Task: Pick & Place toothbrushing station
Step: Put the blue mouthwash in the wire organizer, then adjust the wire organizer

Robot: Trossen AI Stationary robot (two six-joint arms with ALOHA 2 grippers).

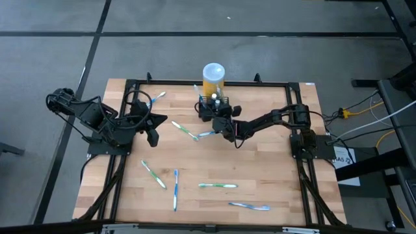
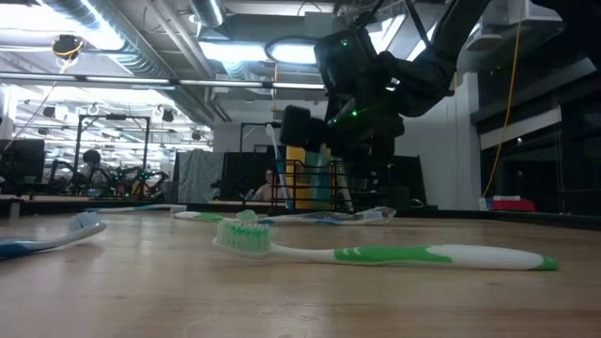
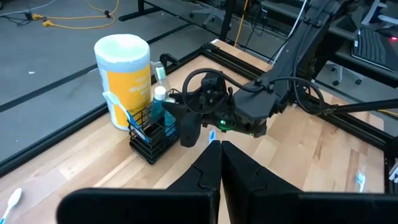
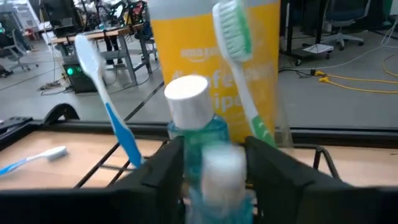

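The toothbrushing station (image 1: 209,104), a small black wire-mesh holder (image 3: 151,138), stands on the table's far middle against a yellow cylinder (image 1: 213,78). A blue-handled toothbrush (image 4: 112,106), a green one (image 4: 239,68) and a white-capped teal bottle (image 4: 186,99) stand upright in it. My right gripper (image 1: 218,116) reaches level at the holder from the right, open. Between its fingers (image 4: 214,180) sits a blurred white-capped teal bottle (image 4: 222,167). My left gripper (image 1: 155,135) hangs shut above the table's left, holding nothing (image 3: 221,168). My right gripper's fingers stand level on either side of the blurred bottle's white cap (image 4: 239,168), over the holder. The gap between them is wider than the cap. Whether a finger touches the bottle I cannot tell.
Several loose toothbrushes lie on the wooden table: one beside the holder (image 1: 186,130), others toward the near edge (image 1: 154,174) (image 1: 175,188) (image 1: 218,185) (image 1: 250,207). A green one (image 2: 394,253) lies close in the low view. Black frame rails (image 1: 260,83) border the table.
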